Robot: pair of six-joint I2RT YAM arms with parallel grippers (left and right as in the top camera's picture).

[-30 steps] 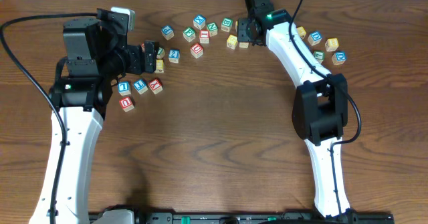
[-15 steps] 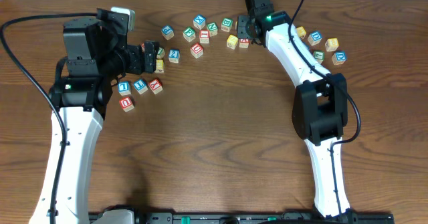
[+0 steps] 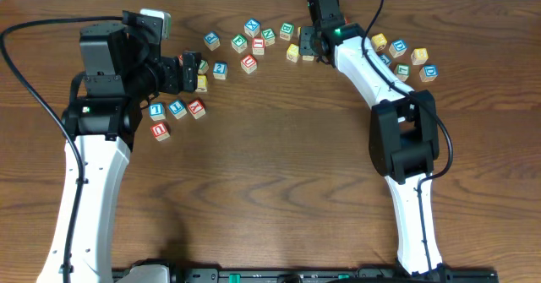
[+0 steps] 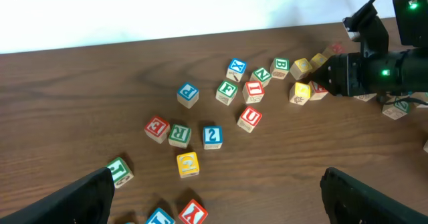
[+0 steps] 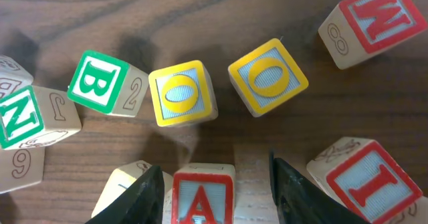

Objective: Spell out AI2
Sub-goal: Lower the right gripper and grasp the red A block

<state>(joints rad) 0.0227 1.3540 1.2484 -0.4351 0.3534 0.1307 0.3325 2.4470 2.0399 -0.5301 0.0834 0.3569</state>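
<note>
A red A block lies between the fingers of my right gripper, against the left finger and with a gap to the right finger; the gripper is open. In the overhead view this gripper is down among the blocks at the back of the table. A red I block lies just outside its right finger. A blue 2 block lies ahead of my left gripper, which is wide open and empty. The 2 block sits just right of the left gripper.
Several letter blocks lie around: two yellow O blocks, a green B, a green N, a red W. A red U, green R and yellow block lie near the 2. More blocks lie right of the right arm.
My right gripper has shifted slightly left and forward among the blocks at the back. The left arm has not moved.
</note>
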